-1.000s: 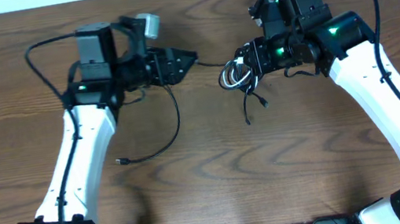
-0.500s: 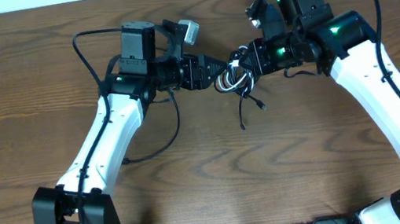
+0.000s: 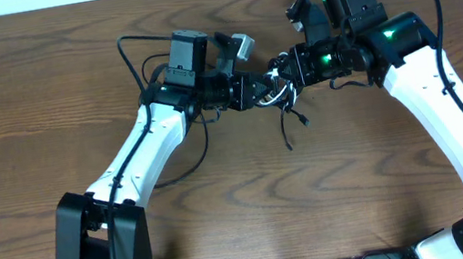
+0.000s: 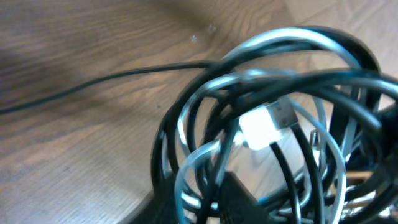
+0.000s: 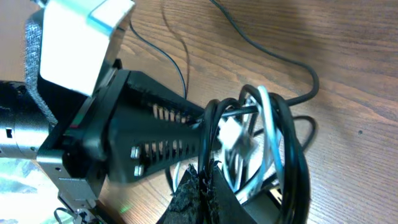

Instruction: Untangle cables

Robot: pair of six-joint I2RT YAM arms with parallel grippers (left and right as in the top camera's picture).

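1. Swinging in from the left half of the table [image 3: 18, 115], the left arm [image 3: 147, 147] has carried its jaws over to the tangle, and they have gone from wide apart to closed.
2. All the cables [image 3: 278, 94] sit as one coiled bunch near the far edge of the table, a little right of its middle, held between the two arms. One black strand [image 3: 203, 145] trails back toward the left side, and a short end [image 3: 298, 119] with a plug hangs toward the near edge.
3. Left jaws are together, their tips pushed in among the loops and clamped on a strand or two. The right arm [image 3: 432, 86] has its jaws together too, gripping the opposite side of the same bunch.
4. Up close, black and white loops cross tightly around a white plug [image 4: 264, 127].
5. These cords look light, limp and smooth-skinned, so they will likely sag and slip rather than hold a shape.
6. A plug may snag in a loop if pulled hard.
7. Better hold, I judge, is on a single strand close to a free end, not across the whole coil.
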